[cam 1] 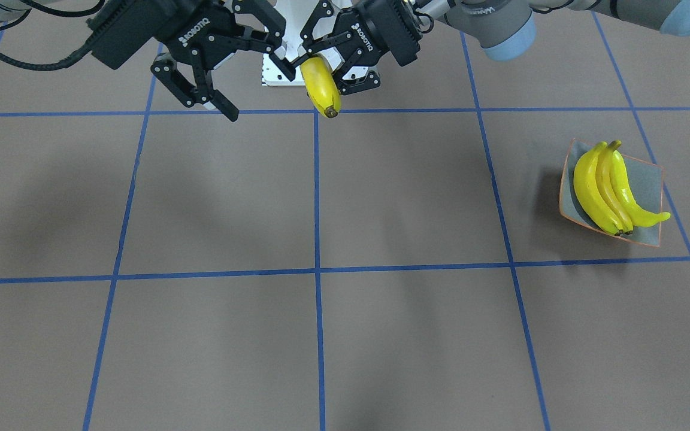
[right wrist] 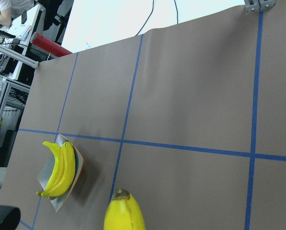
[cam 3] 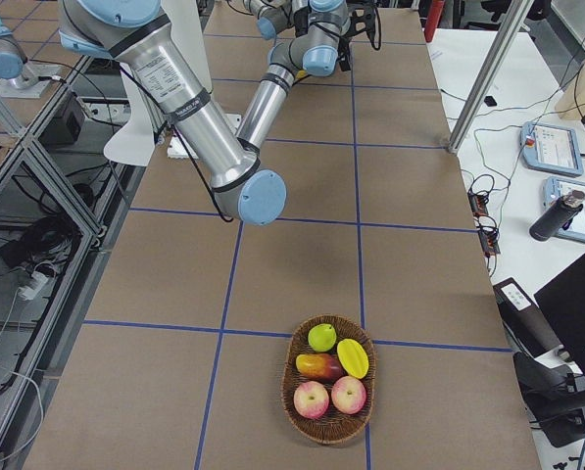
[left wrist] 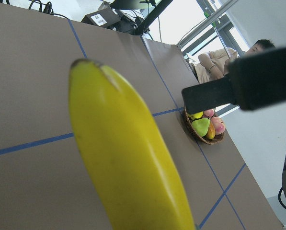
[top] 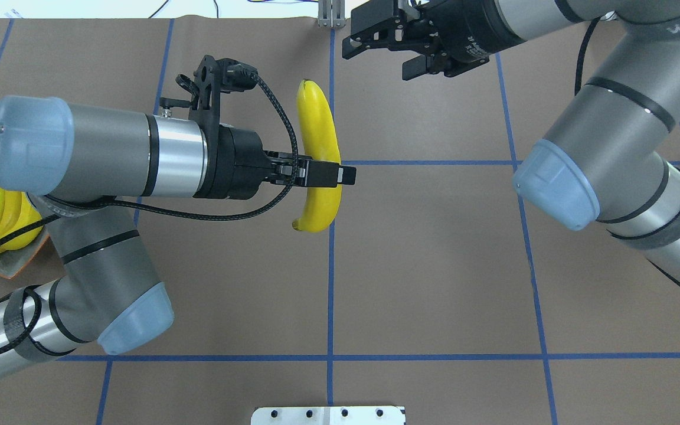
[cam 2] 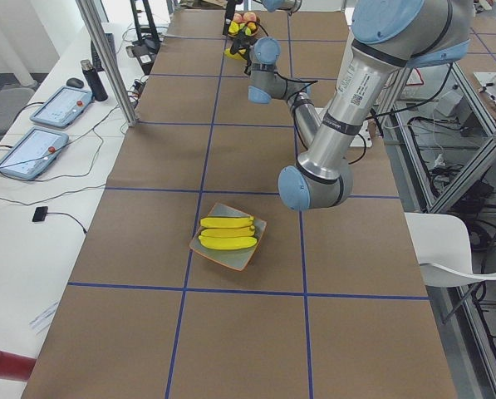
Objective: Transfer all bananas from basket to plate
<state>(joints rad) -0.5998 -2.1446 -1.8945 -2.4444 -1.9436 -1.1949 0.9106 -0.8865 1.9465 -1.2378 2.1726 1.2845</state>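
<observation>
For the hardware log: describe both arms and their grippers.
Left arm and right arm: grey tubes, pale blue joint caps, black cables. Left gripper and right gripper: black, two-fingered, white ROBOTIQ lettering.

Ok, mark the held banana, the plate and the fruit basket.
held banana (top: pixel 319 118): overhead exterior view, upper half of its body.
plate (cam 1: pixel 647 185): exterior front-facing view, bare grey inner surface.
fruit basket (cam 3: pixel 331 432): exterior right view, near woven rim.

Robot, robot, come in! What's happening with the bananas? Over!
Left hand shut on banana, aloft mid-table. Right hand open, empty. Three bananas on plate. Nothing in the way.
</observation>
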